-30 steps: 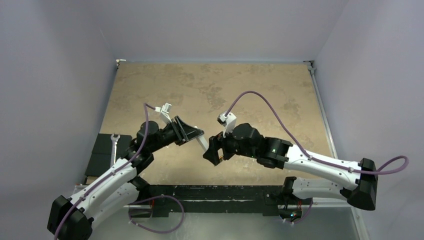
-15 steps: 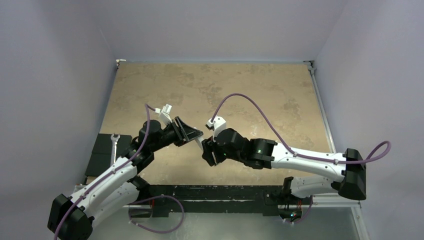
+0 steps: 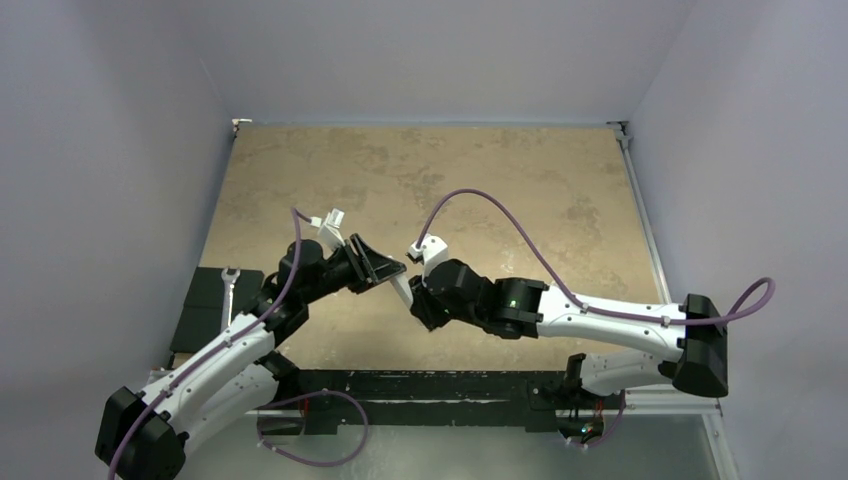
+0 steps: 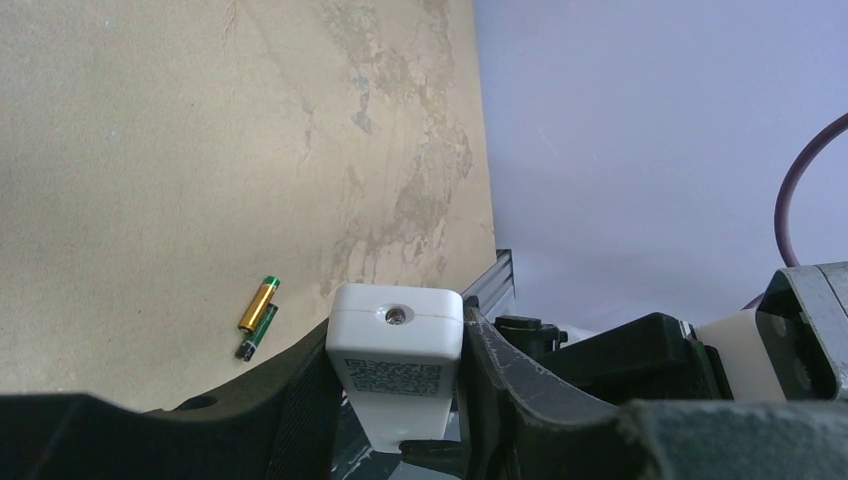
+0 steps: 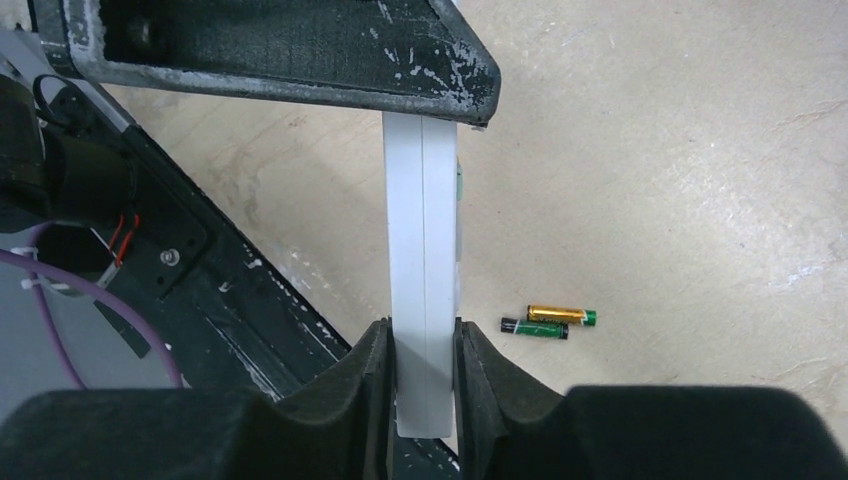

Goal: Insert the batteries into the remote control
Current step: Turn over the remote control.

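While both hands are tied up on the remote control (image 3: 402, 287), the batteries (image 5: 558, 316) are lying loose on the surface (image 3: 480, 180), and that's what the next move hangs on. The left hand (image 3: 392, 270) is clamped on one end of the remote, the end with a QR sticker (image 4: 392, 376) facing its camera. The right hand (image 5: 423, 345) has its fingers pressed flat against both sides of the other end, narrow, with no gap I can see. So the remote hangs in the air between the two, clear of the surface, with its long axis running hand to hand.

The two batteries lie side by side, touching or nearly so, and parallel to each other. From the right wrist camera they sit down past the remote, off to its right and close to the right hand's end, and their long axis runs crosswise to the remote's. From the left wrist camera they're down and to the left. My guess is the right hand is the nearer one, but depth is hard to read, so don't quote me.

Neither hand can pick anything up while it's holding, so I'd say one has to let go and go down to the batteries while the other holds the remote up. Can't tell if the battery cover is on or off, since only the thin edge and the end cap show. Nothing's loaded yet, so early days I reckon.
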`<move>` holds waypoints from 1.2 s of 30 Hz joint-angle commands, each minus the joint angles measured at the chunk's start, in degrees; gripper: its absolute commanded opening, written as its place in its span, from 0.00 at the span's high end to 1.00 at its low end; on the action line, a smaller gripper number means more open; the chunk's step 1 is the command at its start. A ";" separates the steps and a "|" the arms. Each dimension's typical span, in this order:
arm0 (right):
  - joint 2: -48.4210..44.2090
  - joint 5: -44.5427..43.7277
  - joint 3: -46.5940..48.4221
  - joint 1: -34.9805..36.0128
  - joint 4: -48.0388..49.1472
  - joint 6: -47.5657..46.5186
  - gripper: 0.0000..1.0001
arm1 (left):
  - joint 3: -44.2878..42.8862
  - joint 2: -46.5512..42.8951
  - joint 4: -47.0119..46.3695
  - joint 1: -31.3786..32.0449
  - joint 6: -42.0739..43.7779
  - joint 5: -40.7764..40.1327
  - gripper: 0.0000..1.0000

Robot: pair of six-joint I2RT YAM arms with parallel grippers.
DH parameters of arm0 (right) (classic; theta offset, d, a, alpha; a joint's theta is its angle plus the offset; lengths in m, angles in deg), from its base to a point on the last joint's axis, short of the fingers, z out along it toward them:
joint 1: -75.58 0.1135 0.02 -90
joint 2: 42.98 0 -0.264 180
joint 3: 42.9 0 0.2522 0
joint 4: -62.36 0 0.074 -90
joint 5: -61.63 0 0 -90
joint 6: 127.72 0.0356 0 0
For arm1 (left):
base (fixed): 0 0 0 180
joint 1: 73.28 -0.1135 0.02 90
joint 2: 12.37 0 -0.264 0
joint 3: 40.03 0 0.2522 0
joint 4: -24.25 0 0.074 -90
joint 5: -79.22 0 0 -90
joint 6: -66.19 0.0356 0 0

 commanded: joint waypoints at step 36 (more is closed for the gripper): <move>-11.30 7.74 -1.77 -3.34 -4.26 -6.53 1.00 | -6.79 -2.05 1.66 -0.39 12.75 10.26 0.05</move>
